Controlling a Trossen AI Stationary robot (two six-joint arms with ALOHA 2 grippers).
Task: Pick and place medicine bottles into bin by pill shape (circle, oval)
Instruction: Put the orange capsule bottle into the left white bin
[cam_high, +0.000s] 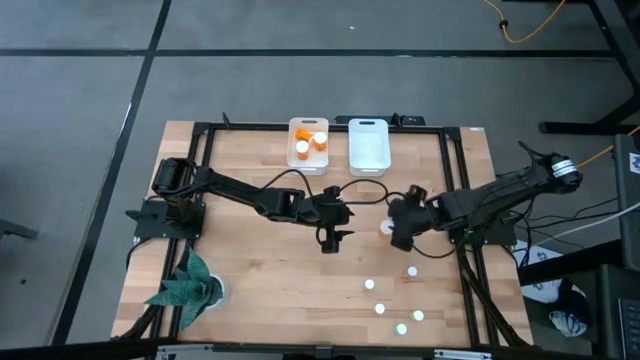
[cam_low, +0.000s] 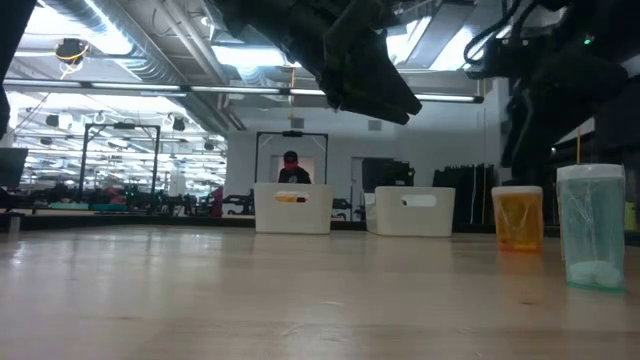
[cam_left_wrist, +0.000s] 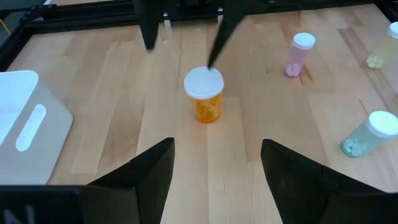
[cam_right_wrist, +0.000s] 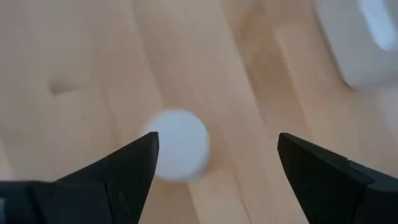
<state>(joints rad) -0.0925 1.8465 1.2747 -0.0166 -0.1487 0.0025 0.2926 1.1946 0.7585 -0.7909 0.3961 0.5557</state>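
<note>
An orange medicine bottle with a white cap (cam_left_wrist: 204, 93) stands upright on the wooden table, right of the middle; it also shows in the low view (cam_low: 518, 218). My right gripper (cam_right_wrist: 217, 149) hangs open just above it, one finger on either side of the cap (cam_right_wrist: 180, 144), touching nothing. My left gripper (cam_high: 331, 240) is open and empty, off the table, left of the bottle and facing it. Several small bottles (cam_high: 380, 309) stand near the front right. The left white bin (cam_high: 308, 145) at the far edge holds orange bottles; the right white bin (cam_high: 368, 145) shows none.
Small pink (cam_left_wrist: 297, 55), pale green (cam_left_wrist: 370, 134) and yellowish (cam_left_wrist: 385, 50) bottles stand around the orange one. A green potted plant stands at the front left corner. A black frame (cam_high: 200, 180) borders the table. A person (cam_low: 291, 168) stands in the room behind.
</note>
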